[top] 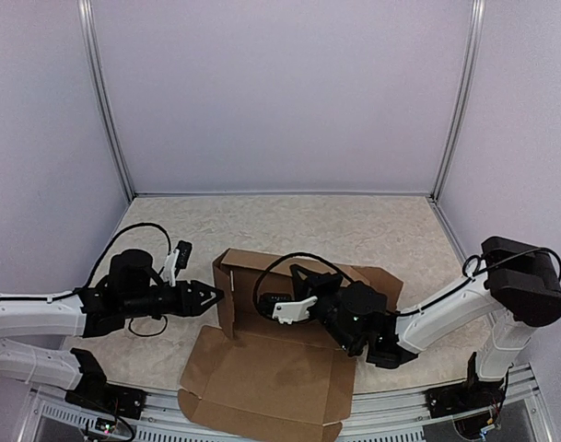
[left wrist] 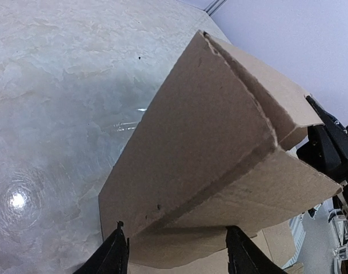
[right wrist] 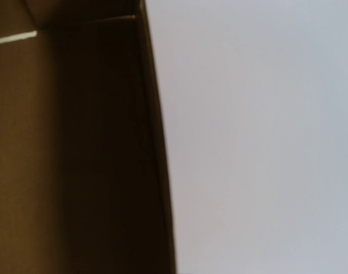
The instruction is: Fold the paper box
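- The paper box sits mid-table between the two arms. Its flat brown panel lies nearest, and that panel's front edge reaches the near table edge.
- Behind that panel, the left side wall and the back wall stand upright and meet at a raised corner. A further flap lies low at the right rear.
- The left gripper points at the outside of the box's left wall, level with it. In the left wrist view its fingers are partly open, and the lower edge of the cardboard wall lies between them. Whether they touch it cannot be determined.
- The right gripper reaches into the box from the right, high over the floor and close to the back wall.
- The right wrist view shows only the shadowed cardboard interior and a pale wall. Its fingers are out of frame, so its opening cannot be determined.
- The marbled table extends beyond the box to the pale backdrop.
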You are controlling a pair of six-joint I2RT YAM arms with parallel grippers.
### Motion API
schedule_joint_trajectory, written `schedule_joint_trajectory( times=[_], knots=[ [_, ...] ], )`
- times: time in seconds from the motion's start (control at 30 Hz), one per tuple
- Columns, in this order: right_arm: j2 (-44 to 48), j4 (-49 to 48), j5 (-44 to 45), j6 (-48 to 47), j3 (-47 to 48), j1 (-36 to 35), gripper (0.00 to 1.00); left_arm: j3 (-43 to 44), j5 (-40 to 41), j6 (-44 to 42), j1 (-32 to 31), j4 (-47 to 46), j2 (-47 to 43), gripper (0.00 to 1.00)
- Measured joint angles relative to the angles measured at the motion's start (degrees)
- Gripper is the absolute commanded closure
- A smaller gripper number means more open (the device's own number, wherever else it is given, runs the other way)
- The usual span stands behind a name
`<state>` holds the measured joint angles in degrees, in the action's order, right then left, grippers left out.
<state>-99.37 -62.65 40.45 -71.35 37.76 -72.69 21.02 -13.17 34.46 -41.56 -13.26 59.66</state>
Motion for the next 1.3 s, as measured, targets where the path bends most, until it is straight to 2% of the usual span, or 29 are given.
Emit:
schedule_joint_trajectory(
  times=[0.1,0.4,0.5,0.7,0.83,1.3],
  knots=[
    [0.0,-0.11,0.76,-0.22,0.0,-0.59,1.0,0.28,2.12,-1.33,-1.36,0.33,0.04,0.32],
    [-0.02,-0.11,2.47,-0.37,0.0,-1.51,1.0,5.6,12.76,-5.16,-6.6,2.84,4.96,0.28],
    [-0.02,-0.11,2.93,-0.04,0.0,-1.86,1.0,6.62,16.37,-6.38,-8.33,2.99,6.36,0.22],
    [-0.61,-0.11,4.5,1.36,0.57,-2.29,1.0,7.96,21.66,-8.44,-10.75,2.58,9.57,0.25],
    [-1.31,-0.22,5.46,2.08,1.16,-2.34,1.0,10.32,24.59,-9.7,-12.61,2.43,13.16,0.36],
    [-2.01,1.66,8.5,4.79,3.23,-2.6,1.0,15.02,37.13,-13.44,-15.54,4.33,19.41,0.95]
  ],
)
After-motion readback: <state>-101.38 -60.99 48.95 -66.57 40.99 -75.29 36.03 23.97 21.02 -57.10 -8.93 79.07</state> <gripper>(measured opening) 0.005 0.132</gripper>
